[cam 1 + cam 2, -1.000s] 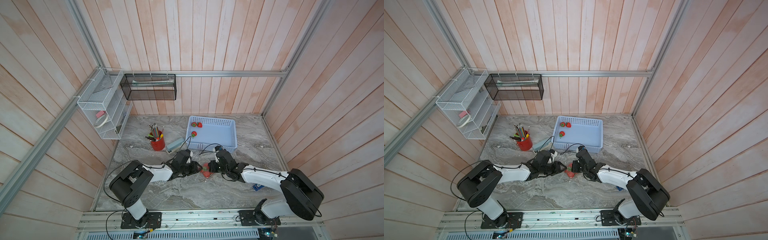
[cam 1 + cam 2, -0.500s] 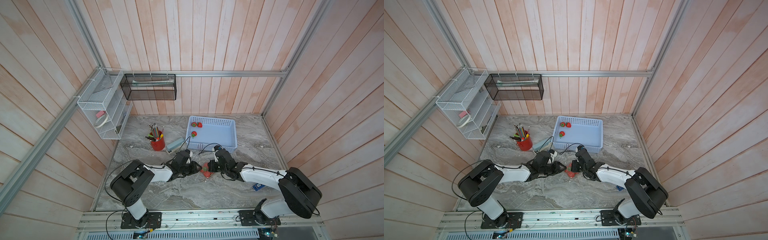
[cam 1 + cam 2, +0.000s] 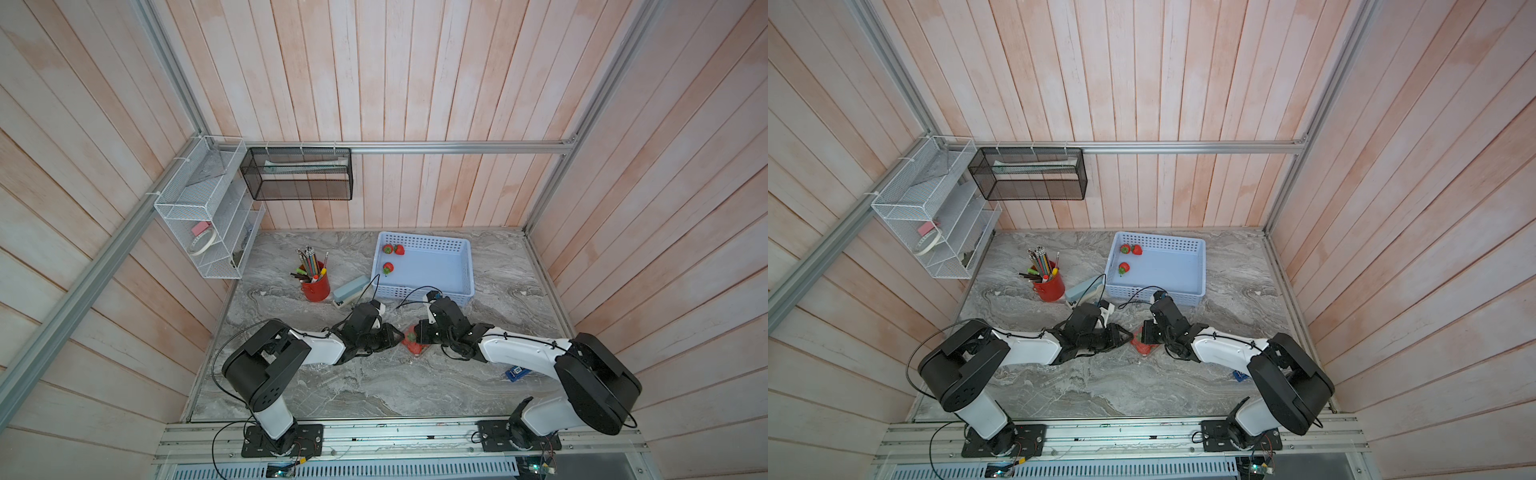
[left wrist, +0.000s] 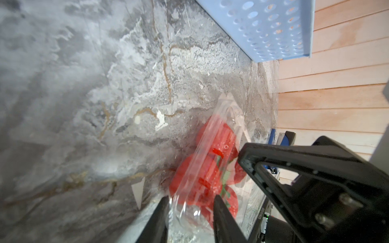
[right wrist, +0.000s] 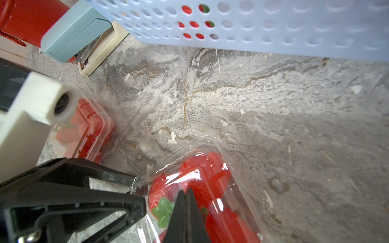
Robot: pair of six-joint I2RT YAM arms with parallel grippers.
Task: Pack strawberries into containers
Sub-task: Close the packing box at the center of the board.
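Observation:
A clear container (image 3: 417, 350) holding several strawberries (image 4: 210, 170) lies on the marble between my two arms. In the left wrist view, my left gripper (image 4: 190, 210) straddles the container's (image 4: 212, 151) near end, with its fingers part open. My right gripper (image 5: 187, 195) is shut, its joined tips resting on the container's lid (image 5: 212, 168) above the berries. In both top views the left gripper (image 3: 395, 338) and the right gripper (image 3: 419, 337) are a little way apart. Three strawberries (image 3: 387, 268) lie in the blue basket (image 3: 432, 294). Another filled container (image 5: 90, 130) lies under my left wrist.
A red pencil cup (image 3: 316, 287) and a blue-grey stapler (image 3: 351, 289) stand left of the basket (image 3: 1167, 296), close behind my left arm. A small blue item (image 3: 515, 372) lies by my right arm. Wire racks (image 3: 208, 216) hang on the left wall.
My left gripper's jaws have narrowed at the container's end. Both arms have stayed almost where they were; the right gripper remains shut.

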